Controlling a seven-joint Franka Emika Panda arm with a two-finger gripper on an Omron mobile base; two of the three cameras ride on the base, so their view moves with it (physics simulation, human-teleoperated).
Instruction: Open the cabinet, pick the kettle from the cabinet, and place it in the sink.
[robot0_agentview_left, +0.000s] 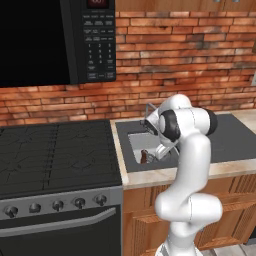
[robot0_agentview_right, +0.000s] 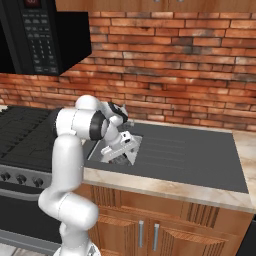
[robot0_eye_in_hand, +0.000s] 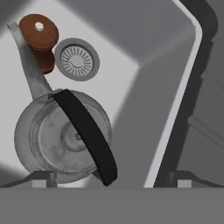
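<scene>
The grey metal kettle (robot0_eye_in_hand: 46, 140) stands upright on the floor of the sink (robot0_eye_in_hand: 144, 39), its black handle arched over the lid and its spout pointing toward the drain. My gripper (robot0_eye_in_hand: 111, 178) hangs open just above it, fingertips spread wide at either side and touching nothing. From the base cameras, the gripper (robot0_agentview_left: 156, 149) (robot0_agentview_right: 120, 148) reaches down into the light grey basin (robot0_agentview_left: 136, 141) (robot0_agentview_right: 97, 150) and my hand covers the kettle. Only the lower edge of the reddish-brown wall cabinet (robot0_agentview_left: 175, 5) (robot0_agentview_right: 150, 4) shows, so I cannot tell how its doors stand.
A brown knob-shaped object (robot0_eye_in_hand: 40, 35) (robot0_agentview_left: 144, 157) lies beside the drain (robot0_eye_in_hand: 77, 59). The faucet (robot0_agentview_left: 148, 107) rises behind the basin. A black stovetop (robot0_agentview_left: 55, 150) lies left, under a black microwave (robot0_agentview_left: 50, 40). A dark grey drainboard (robot0_agentview_right: 190, 155) spreads right.
</scene>
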